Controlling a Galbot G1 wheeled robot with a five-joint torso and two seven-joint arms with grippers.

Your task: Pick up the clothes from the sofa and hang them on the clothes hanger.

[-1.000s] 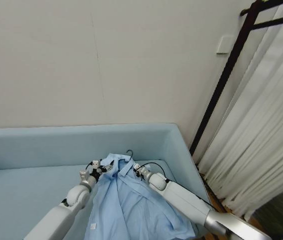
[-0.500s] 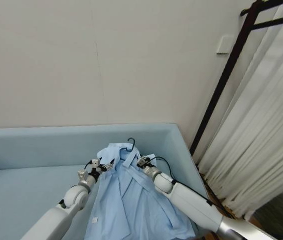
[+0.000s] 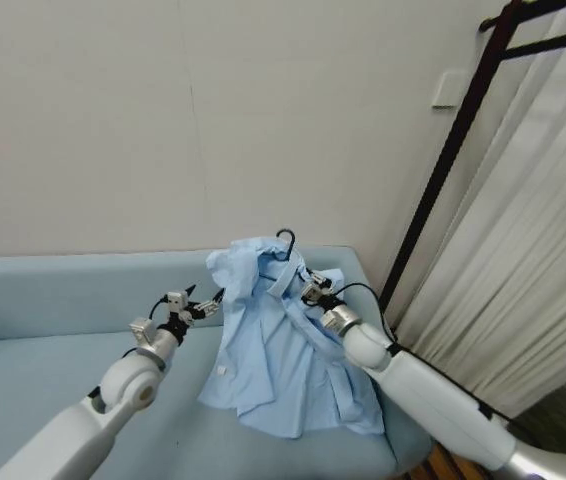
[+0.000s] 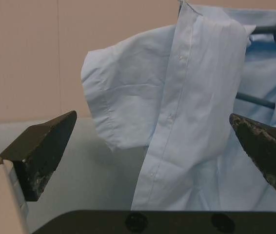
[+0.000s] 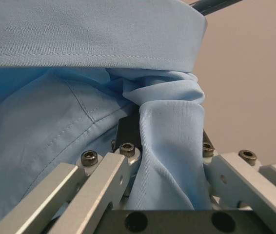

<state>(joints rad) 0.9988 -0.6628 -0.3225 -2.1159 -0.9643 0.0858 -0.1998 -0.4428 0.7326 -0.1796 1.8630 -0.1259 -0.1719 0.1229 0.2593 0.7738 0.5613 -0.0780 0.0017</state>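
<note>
Within 1 second the shirt (image 3: 283, 350) has risen from the sofa (image 3: 43, 300) seat. It now hangs against the backrest, with its hanger hook (image 3: 286, 237) above the backrest top. The right gripper (image 3: 313, 292) is pinching fabric beside the collar. The left gripper (image 3: 191, 305) stands just beside the sleeve, spread and holding nothing. Pick-up appears achieved. Transfer to the clothes rack (image 3: 443, 170), well apart on the right, remains.
</note>
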